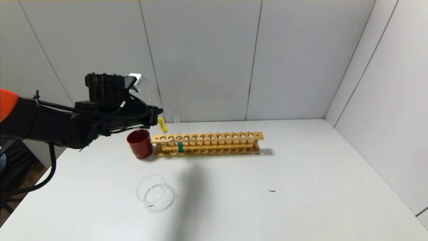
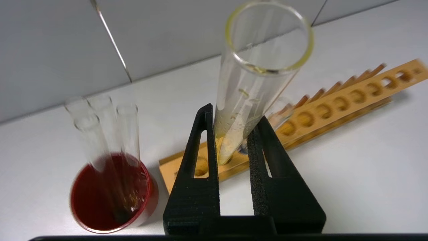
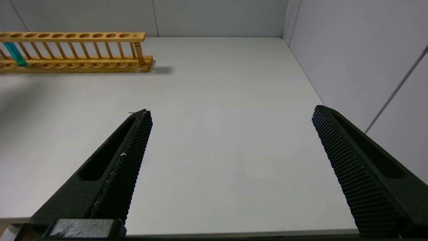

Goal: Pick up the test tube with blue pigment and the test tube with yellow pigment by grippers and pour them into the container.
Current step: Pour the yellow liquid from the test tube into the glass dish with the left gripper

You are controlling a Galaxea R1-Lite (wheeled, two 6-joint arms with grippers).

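My left gripper (image 1: pixel 158 112) is shut on the test tube with yellow pigment (image 1: pixel 163 125) and holds it tilted just above the left end of the wooden rack (image 1: pixel 214 137). In the left wrist view the gripper (image 2: pixel 234 113) clamps the tube (image 2: pixel 260 67) low on its body, open mouth towards the camera. The test tube with blue pigment (image 1: pixel 180 146) stands in the rack, also visible in the right wrist view (image 3: pixel 15 53). The clear glass container (image 1: pixel 147 183) sits on the table nearer me, front left. My right gripper (image 3: pixel 232 110) is open and empty over the table's near right edge.
A dark red cup (image 1: pixel 140 144) stands left of the rack; in the left wrist view it (image 2: pixel 110 197) holds several colourless tubes (image 2: pixel 128 127). The rack (image 2: pixel 351 100) has many empty holes. Walls close the table at the back and right.
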